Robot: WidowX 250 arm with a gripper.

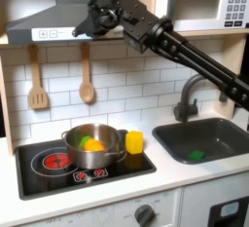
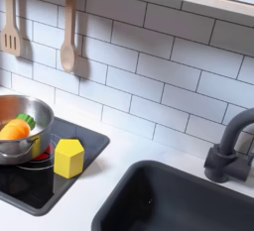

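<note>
Black tool (image 1: pixel 86 21) hangs high above the steel pot (image 1: pixel 93 145), aperture indeterminate, nothing visibly held; yellow block (image 1: pixel 134 142) rests beside the pot.

1. In the first exterior view, the gripper (image 1: pixel 84 20) is dark and blurred, so how its jaws stand cannot be told.
2. The arm (image 1: pixel 185 54) runs off the first exterior view's right edge.
3. In the second exterior view, the pot (image 2: pixel 22 126) is cut off by the left edge.
4. The faucet (image 2: pixel 230 154) and sink (image 2: pixel 189 203) are cut off at the second exterior view's right and bottom edges.
5. A small green thing (image 1: pixel 197 155) in the sink is too small to identify.
</note>
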